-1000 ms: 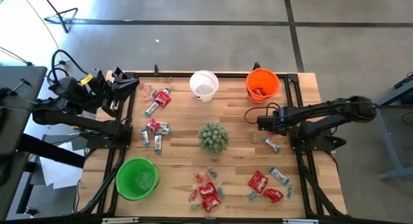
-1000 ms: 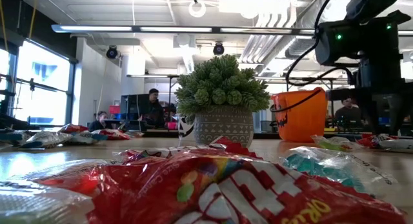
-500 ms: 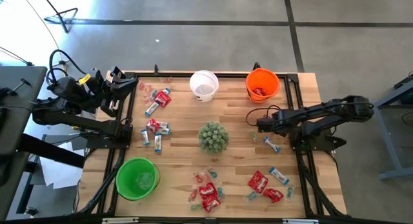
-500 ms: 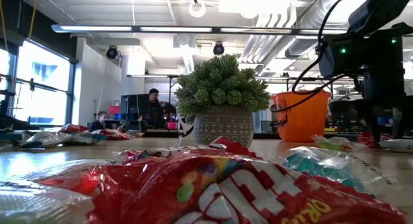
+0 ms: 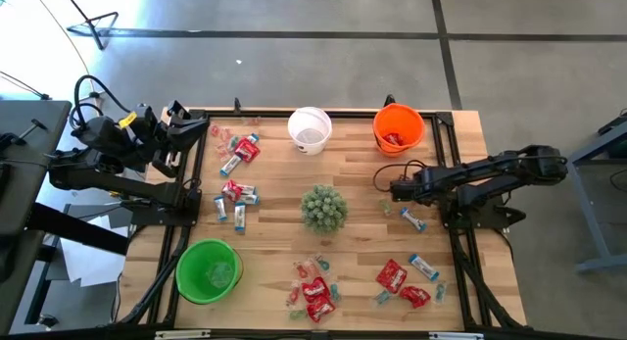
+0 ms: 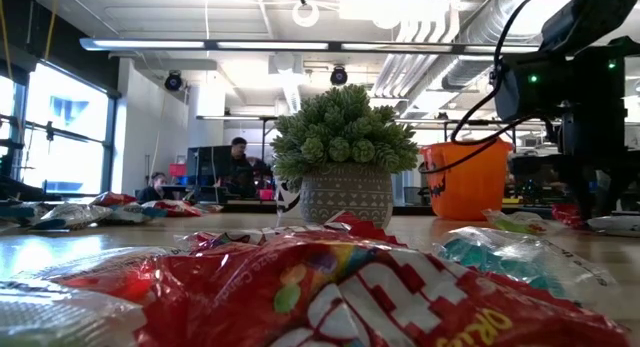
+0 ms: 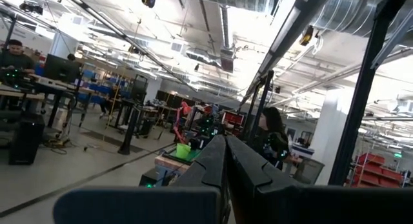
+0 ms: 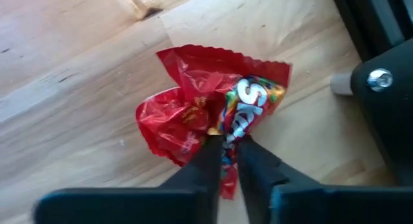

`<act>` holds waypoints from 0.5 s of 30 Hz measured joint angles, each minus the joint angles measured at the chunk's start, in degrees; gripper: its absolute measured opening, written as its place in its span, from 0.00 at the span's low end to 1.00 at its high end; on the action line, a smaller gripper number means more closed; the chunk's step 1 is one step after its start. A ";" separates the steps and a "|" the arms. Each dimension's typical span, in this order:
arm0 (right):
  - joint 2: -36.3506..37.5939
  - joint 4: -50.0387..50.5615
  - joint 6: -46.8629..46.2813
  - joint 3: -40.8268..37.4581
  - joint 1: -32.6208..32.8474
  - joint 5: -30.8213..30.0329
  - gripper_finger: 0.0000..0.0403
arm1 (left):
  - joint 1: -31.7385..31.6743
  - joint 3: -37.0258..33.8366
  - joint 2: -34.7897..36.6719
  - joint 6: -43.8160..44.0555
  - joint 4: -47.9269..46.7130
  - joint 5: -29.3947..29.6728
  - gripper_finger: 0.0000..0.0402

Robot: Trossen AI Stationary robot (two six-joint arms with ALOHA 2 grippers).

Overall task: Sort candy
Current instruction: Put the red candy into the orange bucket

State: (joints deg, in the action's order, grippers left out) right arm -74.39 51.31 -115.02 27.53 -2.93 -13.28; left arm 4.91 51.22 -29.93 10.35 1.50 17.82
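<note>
In the right wrist view a crumpled shiny red candy packet (image 8: 213, 114) lies on the wooden table, with my right gripper (image 8: 224, 141) shut on it. From above, that gripper (image 5: 396, 190) stands right of the potted plant, pointing steeply down. More candy lies in heaps at the left (image 5: 238, 152) and near the front edge (image 5: 315, 293). My left gripper (image 5: 201, 132) waits shut, raised above the table's far left corner. My right gripper pinches the red packet between its two fingers (image 8: 205, 153) at a bunched-up edge (image 8: 227, 130), on its printed side. The fingers come from above, slanting down. The rest of the packet lies crumpled on the table.
White (image 5: 310, 129) and orange (image 5: 398, 127) buckets stand at the far edge, a green bucket (image 5: 209, 271) at the near left. A spiky green plant (image 5: 322, 208) stands mid-table. Blue-and-white wrappers (image 5: 411, 218) lie just beside my right gripper. A black frame rail (image 8: 381, 88) runs close by.
My right gripper has sunk a little toward the table, and in the low view its fingers have drawn together, taking hold of the red packet.
</note>
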 joint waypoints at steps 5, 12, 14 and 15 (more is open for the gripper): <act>-0.04 0.26 -0.22 -0.11 0.52 -0.59 0.02 | 0.02 0.00 0.00 0.04 0.06 0.00 0.00; -0.21 1.47 2.77 1.16 0.48 0.38 0.00 | 0.02 0.00 0.00 0.09 0.07 0.00 0.00; -0.31 2.54 3.48 2.03 0.48 1.14 0.00 | 0.02 0.00 0.00 0.09 0.07 0.00 0.00; -0.32 2.96 4.05 2.46 0.48 1.44 0.00 | 0.02 0.00 0.00 0.09 0.07 0.00 0.00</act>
State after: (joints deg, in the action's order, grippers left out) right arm -74.71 54.27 -110.98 29.99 -2.46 -11.84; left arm 4.93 51.22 -29.93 10.44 1.56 17.82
